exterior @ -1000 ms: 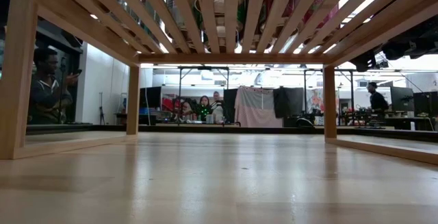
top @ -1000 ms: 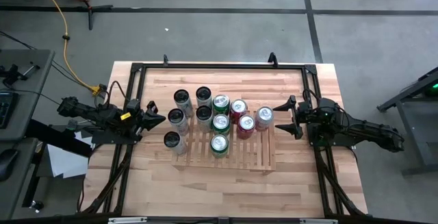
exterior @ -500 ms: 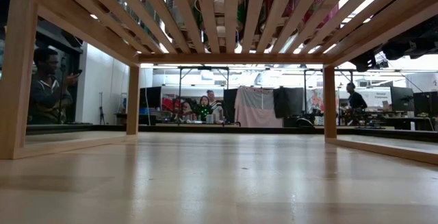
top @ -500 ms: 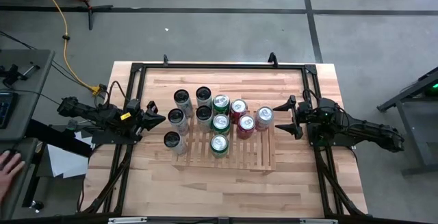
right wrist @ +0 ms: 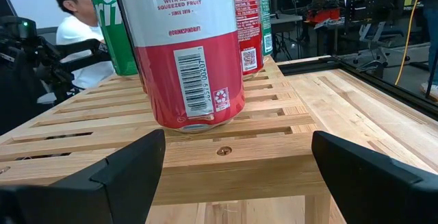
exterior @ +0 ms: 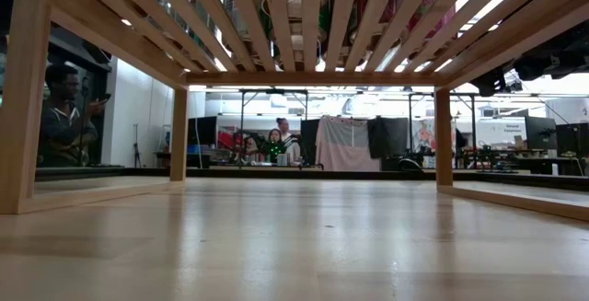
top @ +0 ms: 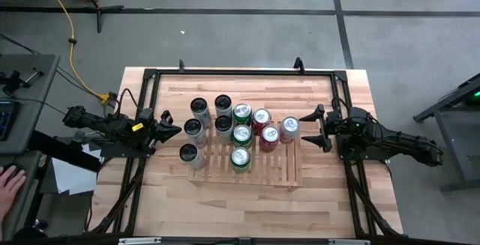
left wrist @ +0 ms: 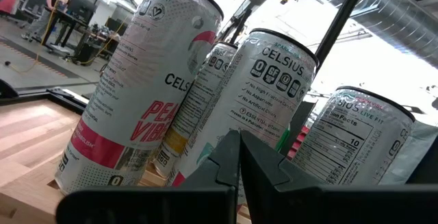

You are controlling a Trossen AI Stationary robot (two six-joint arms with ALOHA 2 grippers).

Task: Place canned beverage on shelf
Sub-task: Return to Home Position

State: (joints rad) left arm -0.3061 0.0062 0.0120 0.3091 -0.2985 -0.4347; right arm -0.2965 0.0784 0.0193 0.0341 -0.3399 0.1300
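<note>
- At the far left edge, a person's hand (top: 7,181) shows beside the wooden table (top: 225,207).
- The left gripper (top: 174,127) waits at the shelf's left, its fingers pressed together, empty.
- The shelf (top: 266,171) stands mid-table and carries white Celsius cans (top: 193,129) on the left, green cans (top: 241,135) in the centre and red-and-white cans (top: 269,136) on the right.
- The right gripper (top: 309,129) waits just right of it, spread wide.
- Far behind, people (exterior: 276,144) stand in a workshop room.
</note>
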